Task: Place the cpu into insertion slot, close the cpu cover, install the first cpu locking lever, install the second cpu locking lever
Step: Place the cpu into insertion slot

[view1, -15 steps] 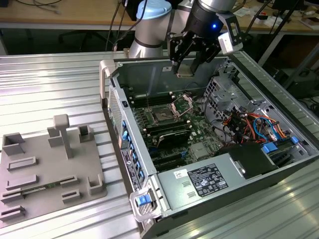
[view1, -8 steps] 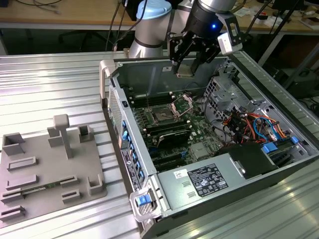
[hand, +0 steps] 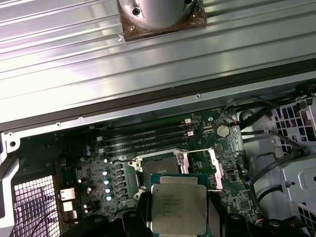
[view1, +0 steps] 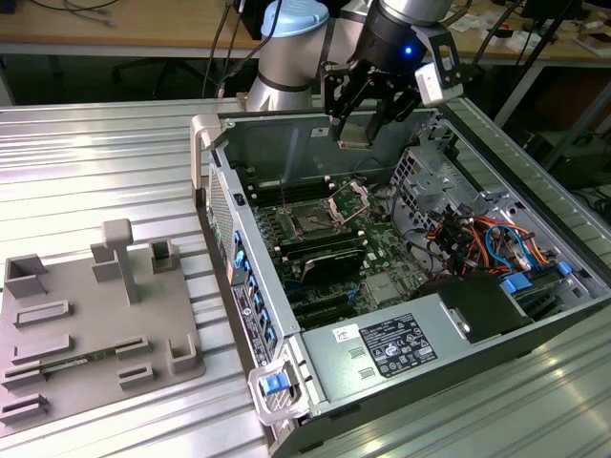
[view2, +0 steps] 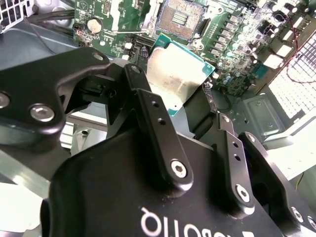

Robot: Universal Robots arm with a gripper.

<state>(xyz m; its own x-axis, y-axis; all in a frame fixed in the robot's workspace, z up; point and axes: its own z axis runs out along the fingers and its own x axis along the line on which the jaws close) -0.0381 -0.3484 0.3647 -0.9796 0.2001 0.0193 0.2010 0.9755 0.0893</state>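
above the motherboard (hand: 232, 195) and its uncovered insertion slot (hand: 158, 165), the gripper (view1: 355, 132) clamps the cpu (hand: 177, 210) level, for square seating.

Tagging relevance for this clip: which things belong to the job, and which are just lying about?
Job: cpu, held by the pincer; insertion slot, empty; cpu cover, open.
Lying about: grey fixture plate; memory slots; coin battery; coloured cables.

Even overhead light noted. Glare is thrown off the ribbed table (hand: 98, 59) and the cpu (view2: 173, 79); case interior (view1: 277, 153) is shadowed.
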